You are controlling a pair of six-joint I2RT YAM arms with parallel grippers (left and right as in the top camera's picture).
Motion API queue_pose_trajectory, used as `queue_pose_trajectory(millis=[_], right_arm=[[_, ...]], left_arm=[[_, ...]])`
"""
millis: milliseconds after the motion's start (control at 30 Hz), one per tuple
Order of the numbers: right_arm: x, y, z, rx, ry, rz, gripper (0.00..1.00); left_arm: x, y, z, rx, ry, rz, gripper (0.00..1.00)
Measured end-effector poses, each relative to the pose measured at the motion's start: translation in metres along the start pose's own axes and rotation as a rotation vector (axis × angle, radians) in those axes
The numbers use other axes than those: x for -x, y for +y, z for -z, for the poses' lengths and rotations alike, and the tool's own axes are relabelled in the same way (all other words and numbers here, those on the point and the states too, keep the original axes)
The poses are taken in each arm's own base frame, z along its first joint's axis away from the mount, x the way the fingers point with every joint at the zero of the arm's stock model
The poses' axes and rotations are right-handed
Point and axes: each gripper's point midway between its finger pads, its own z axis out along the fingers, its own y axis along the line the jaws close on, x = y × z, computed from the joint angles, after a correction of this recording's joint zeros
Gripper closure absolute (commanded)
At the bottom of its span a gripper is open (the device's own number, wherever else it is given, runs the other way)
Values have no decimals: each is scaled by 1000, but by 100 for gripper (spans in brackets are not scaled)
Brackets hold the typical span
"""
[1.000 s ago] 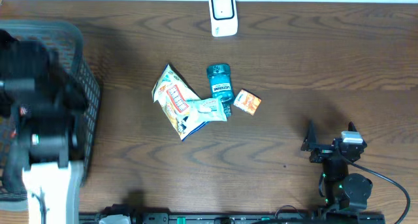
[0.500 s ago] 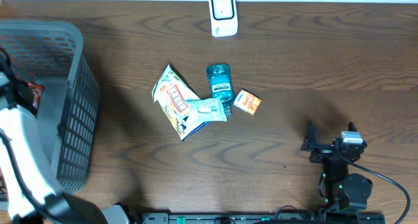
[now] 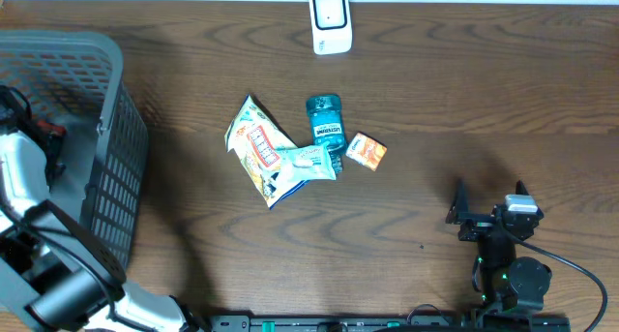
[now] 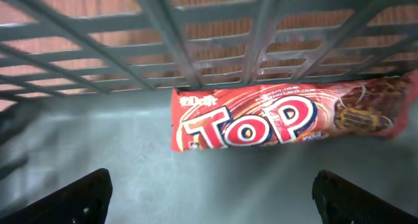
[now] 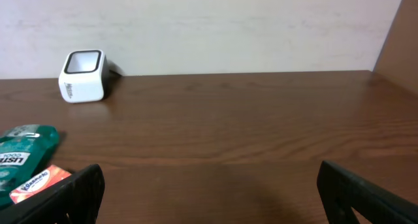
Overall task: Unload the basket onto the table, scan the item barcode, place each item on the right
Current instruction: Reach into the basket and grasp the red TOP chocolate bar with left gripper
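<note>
Left arm (image 3: pixel 17 172) entered basket (image 3: pixel 121 187); its fingers (image 4: pixel 72 201) gape above wafer (image 4: pixel 261 123).

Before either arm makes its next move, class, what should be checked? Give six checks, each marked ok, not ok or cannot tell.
1. Left jaws open and empty: ok; the tips stand wide apart.
2. TOP bar lying free: ok; it rests on the basket floor against the wall, untouched.
3. Right jaws open: ok; nothing between them.
4. Scanner window unblocked: ok.
5. Table items separated: not ok; snack bag, white packet and blue bottle touch or overlap, orange box close beside.
6. Barcode visible on any item: cannot tell.
</note>
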Motion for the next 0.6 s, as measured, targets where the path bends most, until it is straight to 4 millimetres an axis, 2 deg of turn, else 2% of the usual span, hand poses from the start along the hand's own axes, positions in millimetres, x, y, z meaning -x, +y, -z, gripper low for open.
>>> queue_pose_trajectory(millis=[233, 500, 600], right_arm=[[0, 0, 0, 0, 0, 0, 1], [0, 0, 0, 0, 0, 0, 1], [0, 0, 0, 0, 0, 0, 1]], left_arm=[[-2, -7, -18, 0, 3, 1, 2], [-15, 3, -53, 61, 62, 0, 2], [-13, 3, -61, 57, 59, 13, 1]])
